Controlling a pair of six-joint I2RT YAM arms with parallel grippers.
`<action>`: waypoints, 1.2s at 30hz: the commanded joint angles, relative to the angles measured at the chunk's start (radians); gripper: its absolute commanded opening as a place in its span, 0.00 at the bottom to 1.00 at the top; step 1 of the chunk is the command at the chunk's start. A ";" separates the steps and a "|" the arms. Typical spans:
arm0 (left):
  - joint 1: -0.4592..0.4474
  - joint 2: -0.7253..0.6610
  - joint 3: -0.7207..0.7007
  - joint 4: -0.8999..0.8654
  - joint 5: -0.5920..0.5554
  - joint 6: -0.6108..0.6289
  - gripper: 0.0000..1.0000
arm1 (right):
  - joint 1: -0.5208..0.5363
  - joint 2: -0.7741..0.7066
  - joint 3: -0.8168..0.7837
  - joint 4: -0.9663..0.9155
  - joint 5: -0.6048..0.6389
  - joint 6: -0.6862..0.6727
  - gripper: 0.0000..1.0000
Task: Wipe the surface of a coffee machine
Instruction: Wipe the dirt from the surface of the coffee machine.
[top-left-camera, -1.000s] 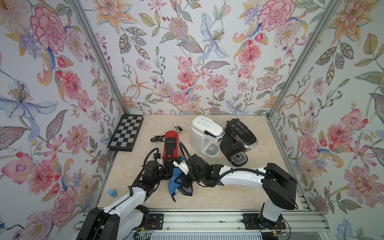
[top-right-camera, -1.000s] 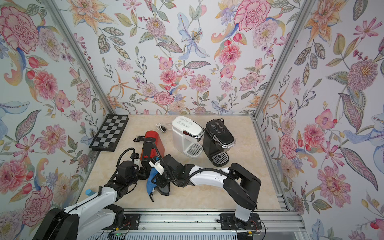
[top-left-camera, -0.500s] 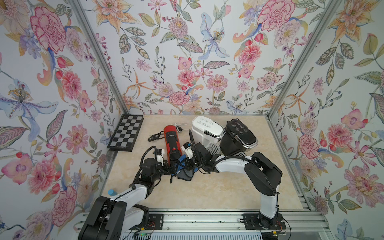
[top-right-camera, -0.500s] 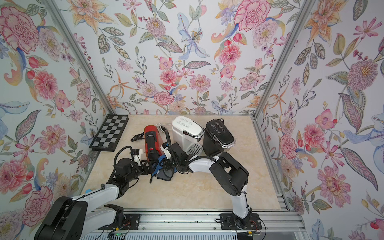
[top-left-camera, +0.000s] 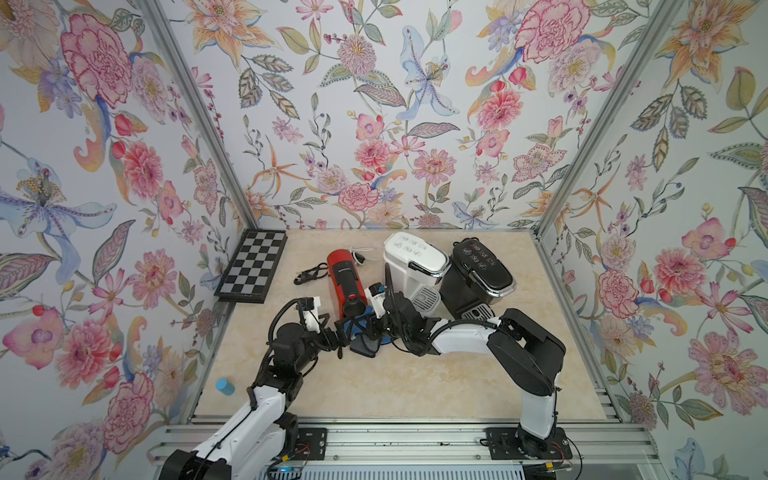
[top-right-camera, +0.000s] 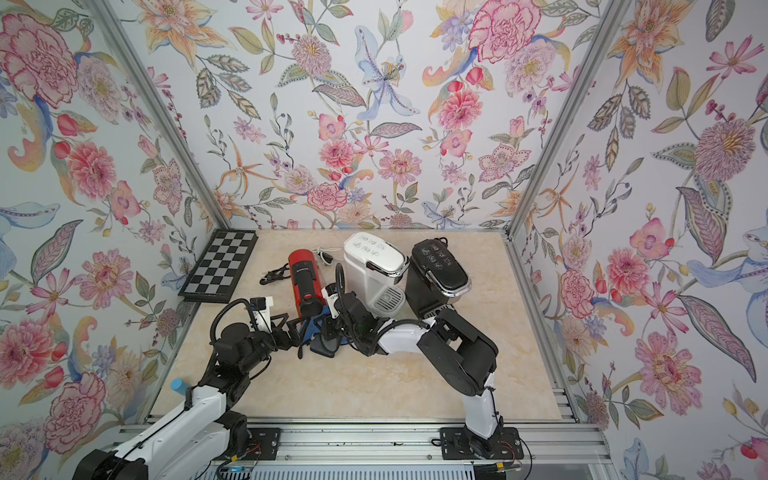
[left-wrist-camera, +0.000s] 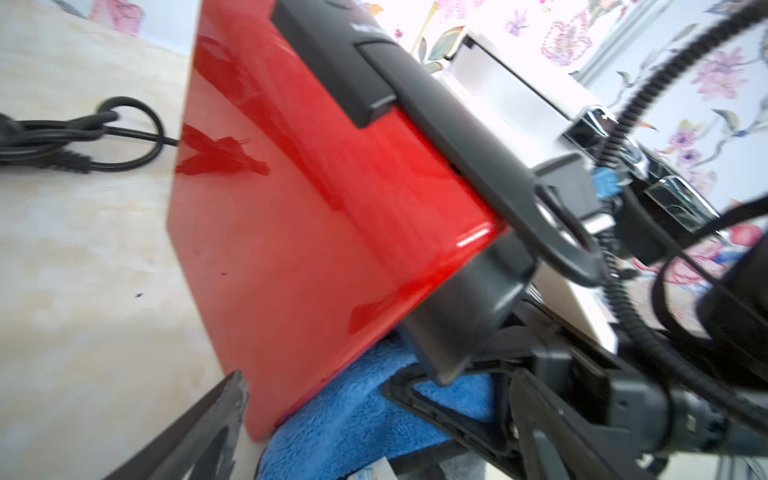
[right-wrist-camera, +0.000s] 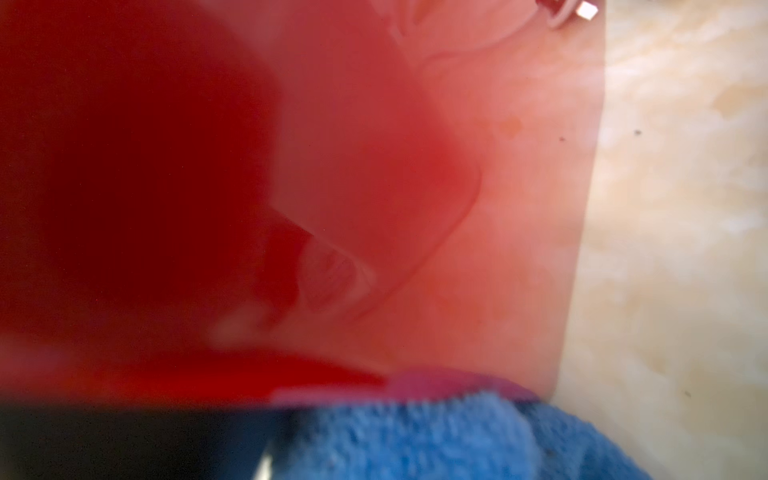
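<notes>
On the pale worktop (top-left-camera: 374, 386) three coffee machines stand in a row: the black coffee machine (top-left-camera: 478, 270) rightmost, the white coffee machine (top-left-camera: 415, 259) in the middle, the red coffee machine (top-left-camera: 345, 282) leftmost. The right arm (top-left-camera: 523, 353) reaches across just in front of the black and white ones. One chessboard (top-left-camera: 253, 266) lies by the left wall.

Both pincers meet at the red machine's near end. The left pincer (top-left-camera: 338, 338) is spread wide, its fingers (left-wrist-camera: 224, 399) on either side of the machine's lower front corner; I cannot tell whether they touch it. The right pincer (top-left-camera: 365, 340) is pressed together, pinching the one blue cloth (left-wrist-camera: 353, 415), which lies against the foot of the red side.

There are two cords: a black cord (top-left-camera: 309, 274) left of the red machine and a white cord (top-left-camera: 361, 253) behind it. One small blue cylinder (top-left-camera: 225, 386) stands at the worktop's left edge.
</notes>
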 joint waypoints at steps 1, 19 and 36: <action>0.013 -0.047 0.038 -0.192 -0.256 -0.011 0.99 | 0.012 -0.020 -0.043 0.330 0.027 0.112 0.26; 0.022 -0.130 -0.004 -0.229 -0.275 -0.008 0.99 | 0.037 0.271 -0.008 0.565 0.312 0.062 0.23; 0.025 -0.120 -0.021 -0.216 -0.269 -0.002 0.99 | 0.013 0.107 -0.040 0.480 0.329 0.051 0.24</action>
